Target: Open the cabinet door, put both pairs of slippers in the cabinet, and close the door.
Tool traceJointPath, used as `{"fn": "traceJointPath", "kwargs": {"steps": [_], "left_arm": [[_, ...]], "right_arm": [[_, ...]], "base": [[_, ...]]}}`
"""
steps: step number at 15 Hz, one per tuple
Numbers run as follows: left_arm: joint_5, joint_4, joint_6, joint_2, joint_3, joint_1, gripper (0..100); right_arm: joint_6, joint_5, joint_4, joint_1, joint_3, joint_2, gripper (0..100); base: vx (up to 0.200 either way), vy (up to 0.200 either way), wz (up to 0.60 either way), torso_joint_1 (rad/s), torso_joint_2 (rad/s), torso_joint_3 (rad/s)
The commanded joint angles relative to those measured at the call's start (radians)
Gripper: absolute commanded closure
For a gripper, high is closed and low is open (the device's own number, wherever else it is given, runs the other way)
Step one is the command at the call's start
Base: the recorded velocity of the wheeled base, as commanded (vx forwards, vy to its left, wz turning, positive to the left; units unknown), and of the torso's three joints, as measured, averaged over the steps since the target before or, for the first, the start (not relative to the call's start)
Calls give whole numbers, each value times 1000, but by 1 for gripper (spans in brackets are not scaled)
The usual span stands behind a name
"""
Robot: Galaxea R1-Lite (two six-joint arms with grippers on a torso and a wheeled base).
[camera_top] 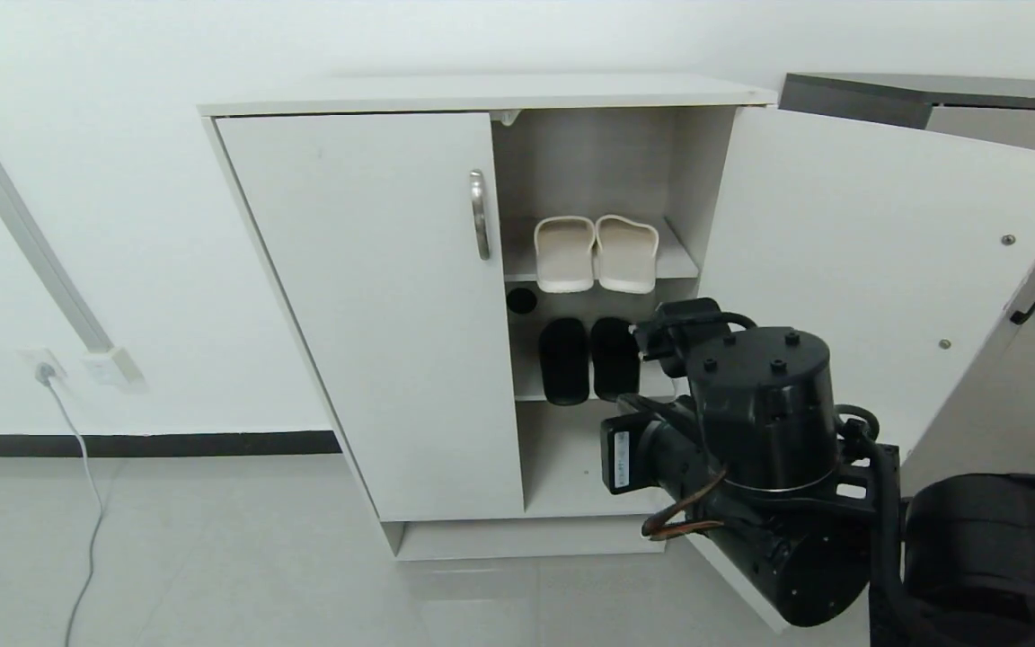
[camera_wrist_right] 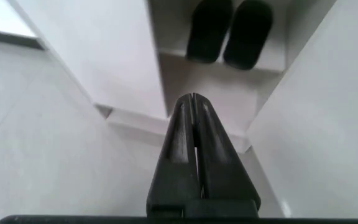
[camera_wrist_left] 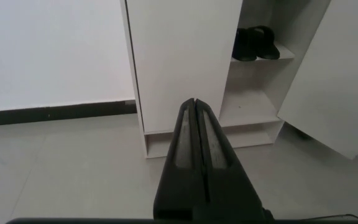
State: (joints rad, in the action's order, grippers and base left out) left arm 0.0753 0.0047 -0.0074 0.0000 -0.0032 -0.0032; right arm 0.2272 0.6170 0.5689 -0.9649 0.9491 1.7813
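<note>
White wall [camera_top: 77, 180] and pale grey floor tiles [camera_top: 212, 557], is this the whole room?

Nearly. A black skirting strip [camera_top: 140, 443] runs along the foot of the wall. A socket [camera_top: 44, 367] sits low on the wall, with a cable [camera_top: 86, 485] hanging down to the floor. On the far right stands a grey cupboard [camera_top: 1003, 395], just beside the white cabinet [camera_top: 482, 93].

Where are the slippers?

Both pairs are inside the cabinet, in its right half. The beige slippers [camera_top: 596, 253] lie side by side on the upper shelf [camera_top: 675, 262]. The black slippers [camera_top: 589, 359] lie on the shelf under it.

And the doors?

The left door [camera_top: 374, 314] is closed, with its metal handle [camera_top: 479, 214] at the inner edge. The right door [camera_top: 859, 270] stands wide open, swung out toward the grey cupboard, and its lower corner comes forward over the floor.

The arms?

The right arm [camera_top: 760, 413] is before the open half, between the edge of the left door and the open door, near to both. The right claw [camera_wrist_right: 194, 102] has its fingers pressed together with nothing between them. It points at the lower part of the opening, under the black slippers and apart from them. The left claw [camera_wrist_left: 193, 106] is also together and holds nothing. It hangs over the floor before the left door, well apart from the cabinet.

Room for moving?

On the left side there is a wide stretch of floor. On the right, the open door and the grey cupboard make the space narrow.
</note>
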Motion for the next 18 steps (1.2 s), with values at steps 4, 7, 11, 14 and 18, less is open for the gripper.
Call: {"fn": "traceJointPath", "kwargs": {"steps": [4,7,11,14,18], "left_arm": [[0,0,-2,0,0,2,100],[0,-2,-2,0,0,2,100],[0,0,-3,0,0,0,100],[0,0,-3,0,0,2,100],[0,0,-3,0,0,2,100]], "right_arm": [[4,-53,77,60,-67,92,100],[-14,-60,104,66,-99,99,100],[-16,-60,106,68,-104,122,100],[-17,-60,106,68,-107,122,100],[-17,-60,106,68,-112,122,100]], "base": [[0,0,0,0,0,0],[0,0,0,0,0,0],[0,0,0,0,0,0],[0,0,0,0,0,0],[0,0,0,0,0,0]]}}
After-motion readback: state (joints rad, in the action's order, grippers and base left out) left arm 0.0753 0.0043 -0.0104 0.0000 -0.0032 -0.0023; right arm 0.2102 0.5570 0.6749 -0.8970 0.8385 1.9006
